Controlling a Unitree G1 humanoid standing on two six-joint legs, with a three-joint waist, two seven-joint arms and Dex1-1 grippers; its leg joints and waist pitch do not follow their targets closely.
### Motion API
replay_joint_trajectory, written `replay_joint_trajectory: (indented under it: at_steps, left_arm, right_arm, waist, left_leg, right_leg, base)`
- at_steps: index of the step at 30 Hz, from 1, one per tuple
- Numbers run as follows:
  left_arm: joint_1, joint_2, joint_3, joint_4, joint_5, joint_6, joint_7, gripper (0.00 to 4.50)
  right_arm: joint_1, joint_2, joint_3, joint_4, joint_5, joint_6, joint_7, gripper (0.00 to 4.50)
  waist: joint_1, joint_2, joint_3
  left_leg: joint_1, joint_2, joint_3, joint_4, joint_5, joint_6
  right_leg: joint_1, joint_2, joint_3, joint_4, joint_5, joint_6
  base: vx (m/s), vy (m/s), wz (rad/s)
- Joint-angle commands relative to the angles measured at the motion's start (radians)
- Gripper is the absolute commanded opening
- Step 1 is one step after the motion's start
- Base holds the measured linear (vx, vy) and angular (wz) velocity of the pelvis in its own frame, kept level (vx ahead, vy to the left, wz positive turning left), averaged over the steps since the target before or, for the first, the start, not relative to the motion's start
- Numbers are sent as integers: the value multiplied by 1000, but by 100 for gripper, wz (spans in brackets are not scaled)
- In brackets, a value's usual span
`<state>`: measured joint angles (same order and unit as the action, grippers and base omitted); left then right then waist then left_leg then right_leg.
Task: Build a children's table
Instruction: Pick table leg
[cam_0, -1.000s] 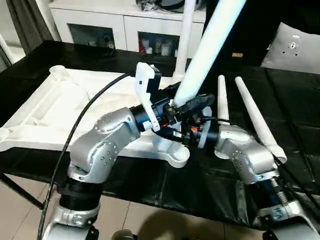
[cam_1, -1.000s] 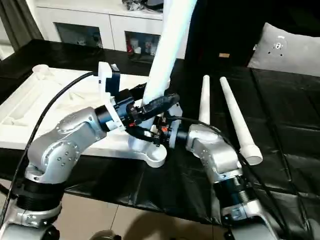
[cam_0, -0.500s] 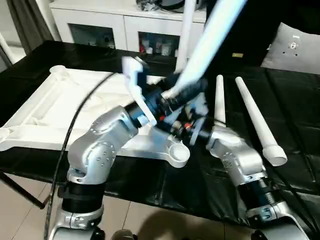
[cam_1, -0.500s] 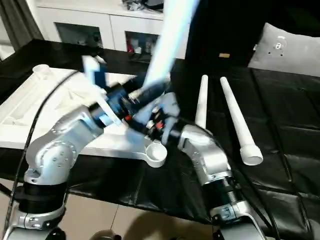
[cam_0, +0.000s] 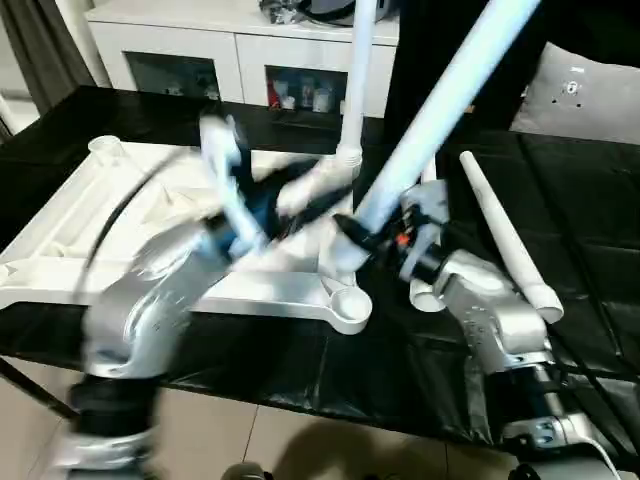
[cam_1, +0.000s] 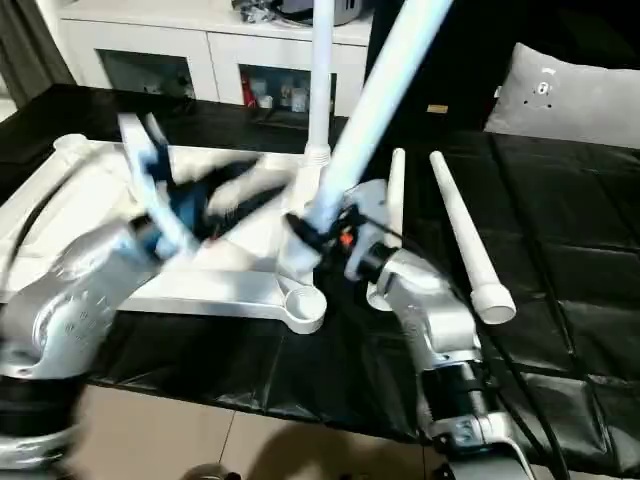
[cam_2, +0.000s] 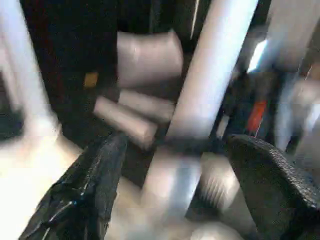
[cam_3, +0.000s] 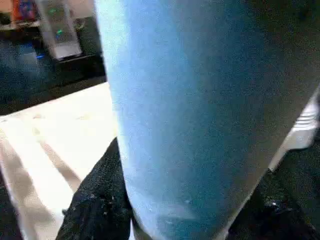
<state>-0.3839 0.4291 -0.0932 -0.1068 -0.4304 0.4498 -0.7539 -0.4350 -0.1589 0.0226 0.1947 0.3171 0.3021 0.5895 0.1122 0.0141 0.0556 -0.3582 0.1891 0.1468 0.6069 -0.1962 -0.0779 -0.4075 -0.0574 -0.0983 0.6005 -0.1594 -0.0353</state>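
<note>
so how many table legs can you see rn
4: one upright in the tabletop's far socket, one tilted in the right gripper, two lying on the black surface.

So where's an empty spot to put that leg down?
There is bare black cover to the right of the two loose legs, and more along the near edge. The tabletop's near corner socket is crowded: the right gripper works there, holding the tilted leg.
</note>
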Motion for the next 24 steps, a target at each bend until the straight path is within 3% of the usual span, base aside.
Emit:
replay_joint_trajectory:
  at_steps: [1,3,7,9,10,18,21,24]
  left_arm:
    - [-1,23,-46,26,69,-68,-51,365]
    - [1,69,-108,93,146,-143,-111,338]
    - [-22,112,-192,216,222,-255,-215,328]
    - [-42,117,-213,279,239,-304,-264,293]
    - [-52,116,-220,310,244,-329,-293,293]
    - [-146,87,-261,553,286,-459,-413,242]
    - [-169,78,-273,620,292,-480,-461,203]
    - [-188,66,-274,673,297,-498,-484,197]
  right_arm:
    - [12,3,-8,-43,6,25,-19,189]
    - [32,4,4,-76,-1,44,-32,189]
    - [49,2,17,-109,-11,84,-55,189]
    - [53,-1,18,-131,2,131,-65,189]
    - [53,-4,20,-133,7,130,-53,189]
    - [69,-35,28,-176,34,145,9,189]
    - [71,-38,24,-184,38,157,8,189]
    - [72,-39,20,-187,43,163,10,189]
  waist:
    - [-3,15,-72]
    - [-3,16,-71]
    - [-3,13,-66]
    - [-1,10,-67]
    - [-2,6,-66]
    - [3,8,-71]
    - [2,10,-70]
    - [3,8,-71]
  left_leg:
    - [6,33,-6,-78,-172,-6]
    - [4,33,-6,-80,-191,-10]
    - [10,28,-5,-86,-223,-16]
    - [12,31,-5,-86,-218,-19]
    - [11,30,-3,-87,-216,-17]
    - [10,32,-1,-83,-183,-13]
    - [9,33,-2,-84,-188,-16]
    - [10,35,-3,-84,-199,-20]
  right_leg:
    - [59,-76,56,-73,-285,-90]
    - [62,-78,57,-70,-273,-105]
    - [62,-83,60,-81,-367,-73]
    - [60,-86,61,-84,-384,-72]
    - [59,-84,61,-85,-387,-70]
    - [62,-88,63,-76,-315,-92]
    - [62,-91,63,-78,-323,-97]
    - [64,-95,62,-78,-347,-100]
  base:
    - [0,0,0]
    - [0,0,0]
    - [0,0,0]
    - [0,0,0]
    - [0,0,0]
    - [0,0,0]
    - [0,0,0]
    - [0,0,0]
